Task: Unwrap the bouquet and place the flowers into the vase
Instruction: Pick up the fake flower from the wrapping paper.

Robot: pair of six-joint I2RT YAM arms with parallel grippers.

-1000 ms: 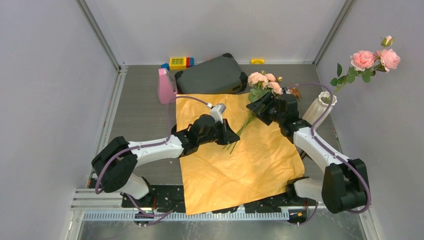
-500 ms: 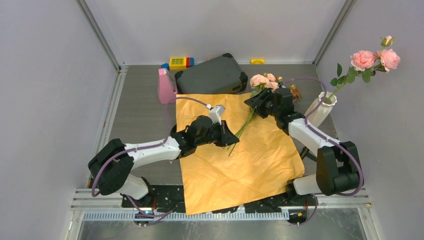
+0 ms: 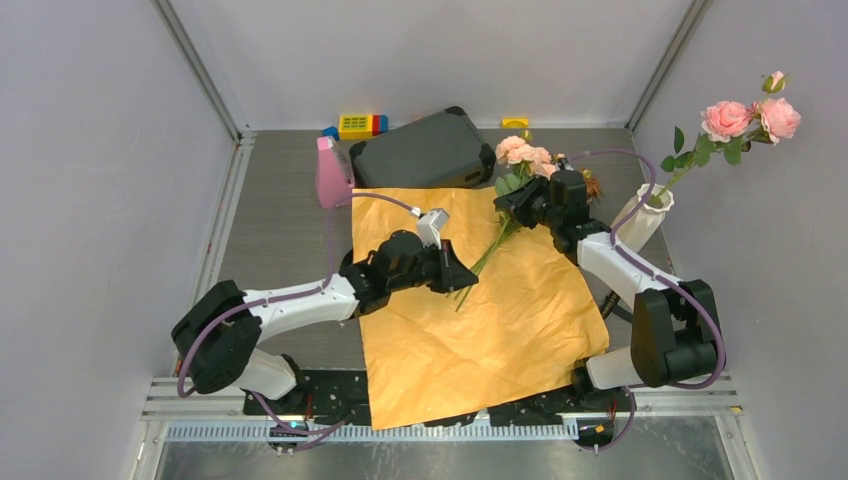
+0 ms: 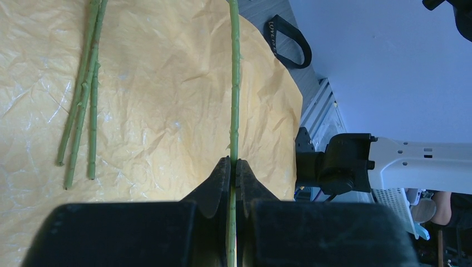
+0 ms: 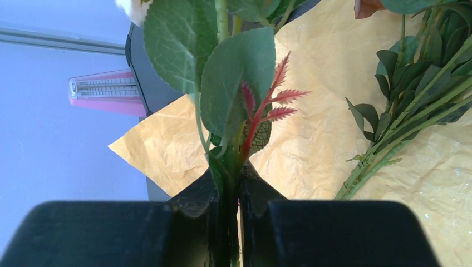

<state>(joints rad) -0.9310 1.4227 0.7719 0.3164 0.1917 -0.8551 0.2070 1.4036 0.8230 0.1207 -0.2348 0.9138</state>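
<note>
left gripper (image 4: 232, 167) pinched shut on single green stem (image 4: 235, 83); right gripper (image 5: 227, 173) clamped on leafy part of flowers (image 5: 236, 78) (blooms near far edge of orange paper (image 3: 480, 320)). paper flat beneath both. vase (image 3: 640, 215) far right, leaning, pink roses (image 3: 745, 118) in it.

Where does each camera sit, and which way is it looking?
Top camera: high behind the robot, looking down at the orange paper and white vase; left arm and right arm show whole.
Left wrist camera: on the left arm, looking along the left gripper, shut on a green stem over the paper; its fingers show.
Right wrist camera: on the right arm, looking past the right gripper, shut on a leafy stem, toward the pink object; its fingers show.
Shared: all three see the orange paper.
</note>
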